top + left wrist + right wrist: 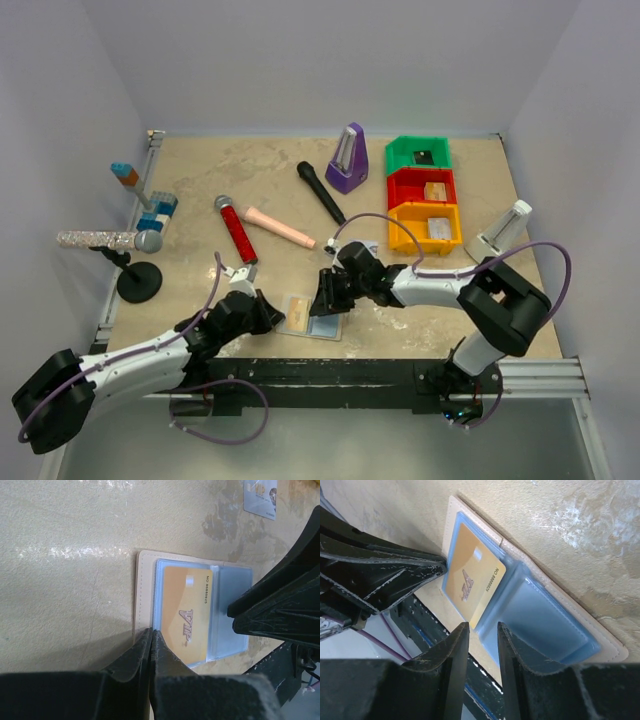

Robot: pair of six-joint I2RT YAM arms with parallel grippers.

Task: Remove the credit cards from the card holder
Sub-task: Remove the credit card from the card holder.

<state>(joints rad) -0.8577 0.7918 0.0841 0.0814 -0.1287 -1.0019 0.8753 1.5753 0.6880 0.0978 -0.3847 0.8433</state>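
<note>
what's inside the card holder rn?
One orange-tan VIP card in one light blue pocket of the card holder; the other pocket looks empty. Anything tucked behind the card is hidden.

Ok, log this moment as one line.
holder open flat | orange card in pocket | left gripper shut on holder edge | right gripper open by orange card | silver card out

arms (430, 285): white links, black joints | cables (375, 215): purple | fingers (445, 675): black, scuffed
</note>
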